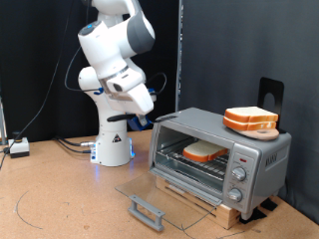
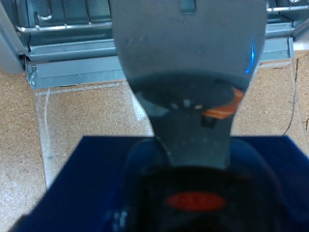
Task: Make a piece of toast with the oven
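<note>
The silver-grey oven [image 1: 224, 154] stands on a wooden board at the exterior view's right, its glass door [image 1: 159, 194] folded down flat with the grey bar handle [image 1: 148, 211] at the front. One piece of toast [image 1: 204, 151] lies on the wire rack inside. Two more alike slices [image 1: 251, 119] are stacked on the oven's roof. My gripper [image 1: 151, 106] hangs in the air to the left of the oven's open mouth, apart from it, with a dark tool-like object held in it. In the wrist view the oven's rack [image 2: 68, 24] shows behind a blurred grey shape [image 2: 188, 87].
The robot's white base [image 1: 113, 144] stands on the tan table with cables [image 1: 70, 144] behind it. A black stand [image 1: 271, 95] rises behind the oven. A thin curved line shows on the table at the front left. A dark blue surface [image 2: 87, 184] fills the wrist view's foreground.
</note>
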Tool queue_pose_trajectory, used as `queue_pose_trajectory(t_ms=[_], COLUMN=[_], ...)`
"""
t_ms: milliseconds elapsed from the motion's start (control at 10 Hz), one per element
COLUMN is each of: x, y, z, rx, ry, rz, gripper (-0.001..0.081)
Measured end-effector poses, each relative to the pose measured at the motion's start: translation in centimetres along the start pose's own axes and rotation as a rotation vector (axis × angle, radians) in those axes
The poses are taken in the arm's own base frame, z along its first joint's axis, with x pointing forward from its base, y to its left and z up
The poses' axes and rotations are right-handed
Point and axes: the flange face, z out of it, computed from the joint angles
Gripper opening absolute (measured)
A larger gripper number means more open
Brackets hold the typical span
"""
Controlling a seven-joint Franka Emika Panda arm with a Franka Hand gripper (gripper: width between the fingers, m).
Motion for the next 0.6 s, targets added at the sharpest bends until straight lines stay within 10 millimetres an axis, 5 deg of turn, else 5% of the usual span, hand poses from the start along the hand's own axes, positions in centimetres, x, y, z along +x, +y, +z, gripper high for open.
queue_pose_trajectory(t_ms=[400,600], x=[0.5,2.4], y=[-0.8,-2.3], z=[-0.1,0.6], rx=[0.013,0.088], ry=[-0.034,0.03], rz=[-0.014,-0.103], gripper=[0.0396,0.0396])
